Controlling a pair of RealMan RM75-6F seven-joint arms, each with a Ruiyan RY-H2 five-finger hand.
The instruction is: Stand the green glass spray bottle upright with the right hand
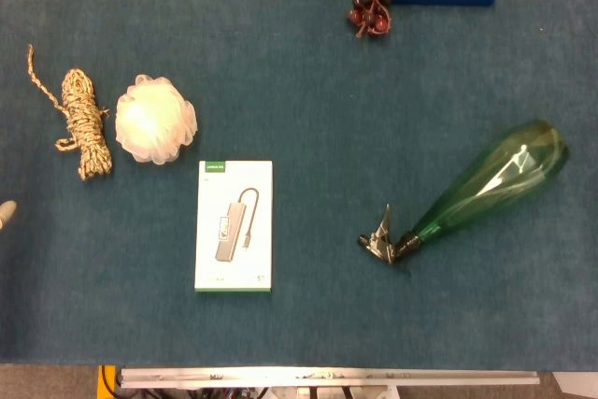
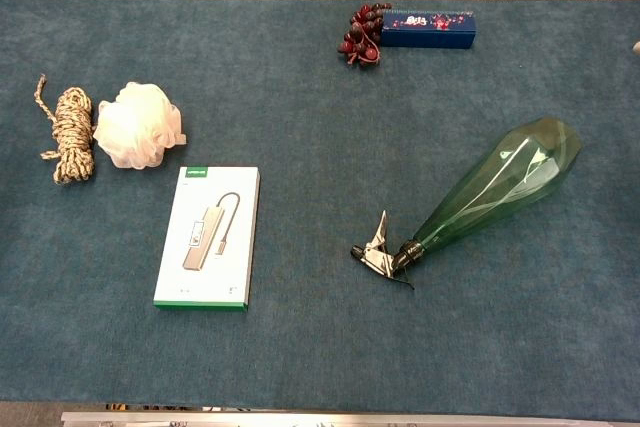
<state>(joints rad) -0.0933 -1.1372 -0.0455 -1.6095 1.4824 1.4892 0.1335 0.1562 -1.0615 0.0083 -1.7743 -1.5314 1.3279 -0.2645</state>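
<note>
Bottle (image 1: 491,184) lies on its side at the right of the blue table (image 1: 308,72), long axis diagonal: metal sprayer (image 1: 381,238) points toward the near-left, wide base toward the far-right. No hand touches it. A pale tip (image 1: 6,213) at the left edge of the head view may be the left hand; I cannot tell how its fingers lie. The right hand is out of both views but for a fingertip at the right edge of the chest view. A white box (image 1: 234,225) lies to the bottle's left.

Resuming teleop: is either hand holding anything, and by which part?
Nothing is held. The green glass spray bottle lies on its side, untouched; no hand is near it.
</note>
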